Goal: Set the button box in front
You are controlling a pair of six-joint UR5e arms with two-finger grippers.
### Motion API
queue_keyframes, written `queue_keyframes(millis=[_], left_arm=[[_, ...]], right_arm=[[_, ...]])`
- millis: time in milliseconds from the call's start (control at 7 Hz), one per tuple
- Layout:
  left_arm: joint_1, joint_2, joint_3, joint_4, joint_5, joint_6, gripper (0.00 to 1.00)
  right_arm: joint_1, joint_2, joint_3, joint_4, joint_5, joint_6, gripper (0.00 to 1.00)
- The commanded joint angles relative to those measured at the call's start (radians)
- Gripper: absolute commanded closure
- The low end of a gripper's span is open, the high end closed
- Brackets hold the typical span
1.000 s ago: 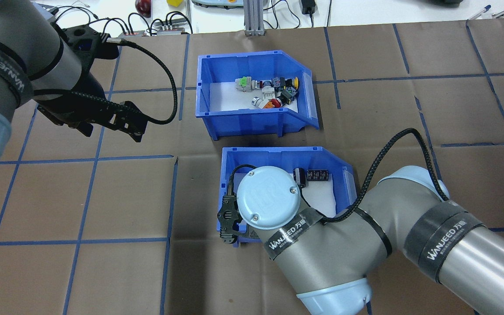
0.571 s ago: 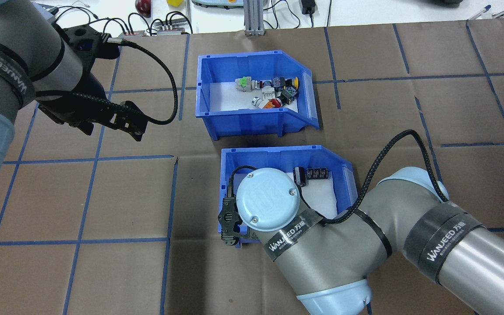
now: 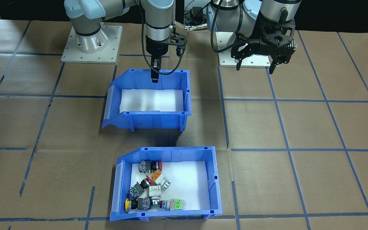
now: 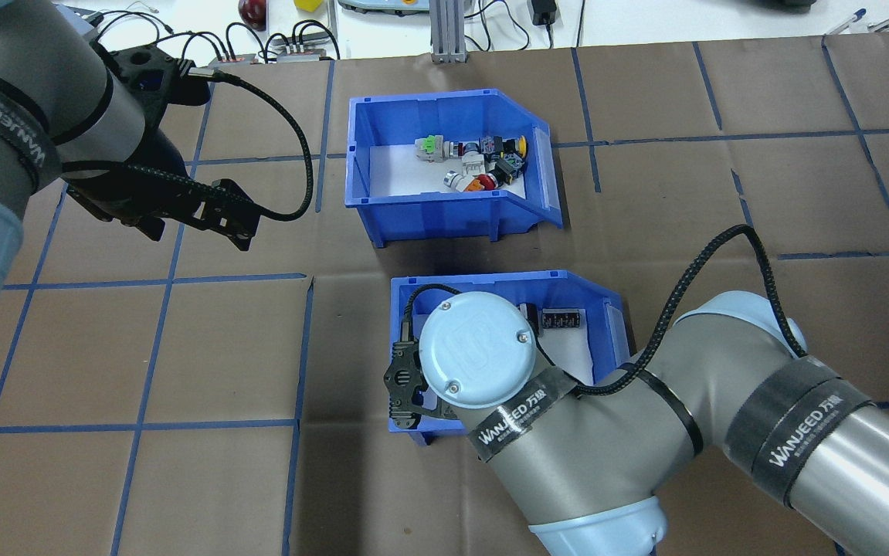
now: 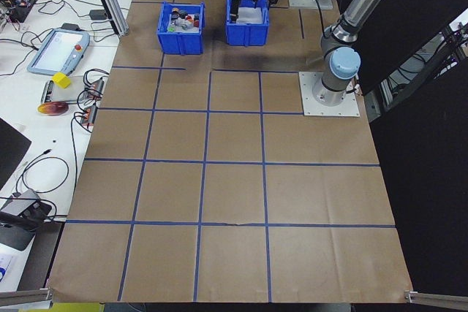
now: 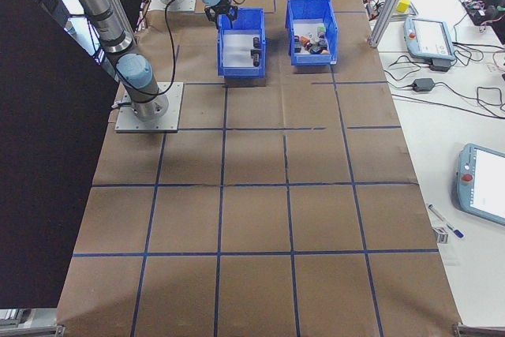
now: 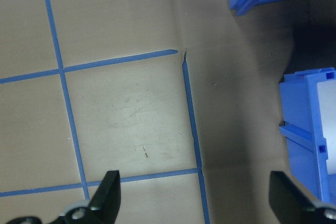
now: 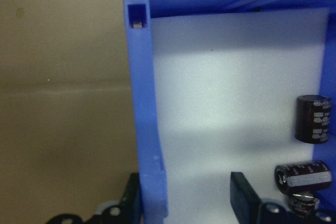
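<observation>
The second blue bin's (image 4: 598,297) wall is straddled by the right gripper (image 8: 184,200); contact cannot be told. At its 12 o'clock, the button box (image 4: 444,208) is seen. The left gripper (image 7: 210,198) is held spread wide.

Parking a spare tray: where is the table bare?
Bare brown paper lies left of both bins, near the left gripper, and right of the blue plastic button bin. Crowded: the gap between it and the blue capacitor bin, whose wall the right gripper straddles.
</observation>
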Motion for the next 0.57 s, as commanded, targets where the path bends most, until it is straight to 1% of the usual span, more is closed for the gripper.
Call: queue_keyframes(millis=[0,143,286,429], left_arm=[[0.000,-0.004,0.000,-0.003,0.000,0.005,0.00],[0.000,-0.004,0.001,-0.003,-0.001,0.004,0.00],[0.000,-0.005,0.001,-0.003,-0.004,0.004,0.00],[0.000,-0.010,0.001,-0.003,-0.007,0.001,0.00]], right_arm=[[-0.026,-0.100,-0.017,0.087,0.007,-0.001,0.00],[-0.049,-0.115,-0.048,0.121,0.010,-0.001,0.00],[-0.136,-0.115,-0.075,0.126,0.015,-0.001,0.00],[-0.240,-0.120,-0.094,0.139,0.035,0.022,0.00]])
